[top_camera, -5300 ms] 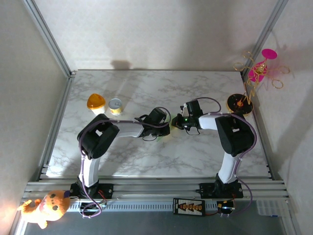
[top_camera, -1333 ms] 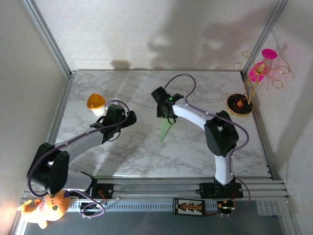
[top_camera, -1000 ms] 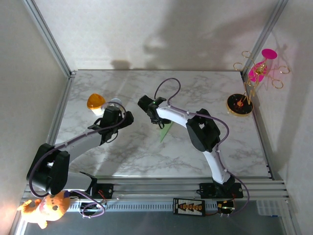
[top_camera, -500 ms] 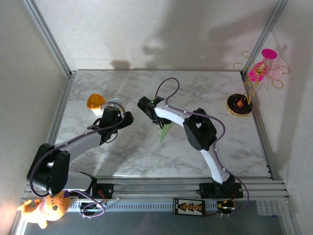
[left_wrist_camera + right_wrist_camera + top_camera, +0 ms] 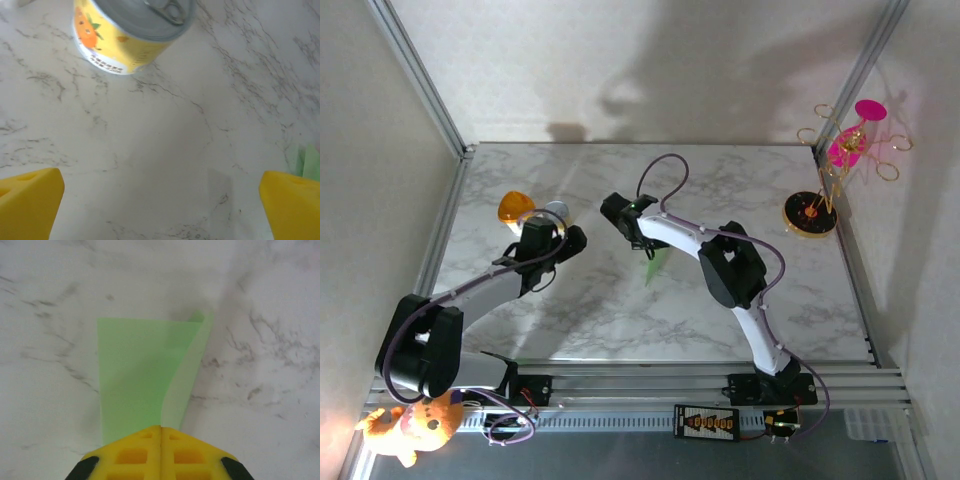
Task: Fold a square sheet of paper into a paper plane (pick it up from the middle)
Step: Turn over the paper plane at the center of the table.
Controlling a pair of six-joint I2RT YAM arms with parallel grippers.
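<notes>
The paper plane (image 5: 654,266) is found near the middle of the marble table (image 5: 620,320), partly under the right gripper (image 5: 642,246). In the top view it is seen as a slim pale green triangle. Its long axis runs from the far side of the table toward the near edge, leaned a little to the left. The narrow tip is pointed toward the arm bases, and the other end is hidden under the right gripper.

In the right wrist view the paper plane (image 5: 137,370) is stretched straight away from the right gripper (image 5: 161,434). A crease is seen from the fingertips up to the far right corner, with a narrower flap folded along the right side. Here the paper looks broader at its far edge than near the fingers. The right fingers (image 5: 132,452) are pressed fully together, and the near end of the paper is pinched between them. Whether the far part rests on the marble cannot be told.

The left gripper (image 5: 563,238) is placed well to the left of the plane, near the yellow tin (image 5: 552,209) and the orange-lidded cup (image 5: 516,207). In the left wrist view the left fingers (image 5: 30,200) are spread wide, and only bare marble is seen between them at the left gripper (image 5: 160,205). The yellow tin (image 5: 131,35) stands beyond them, untouched.
</notes>
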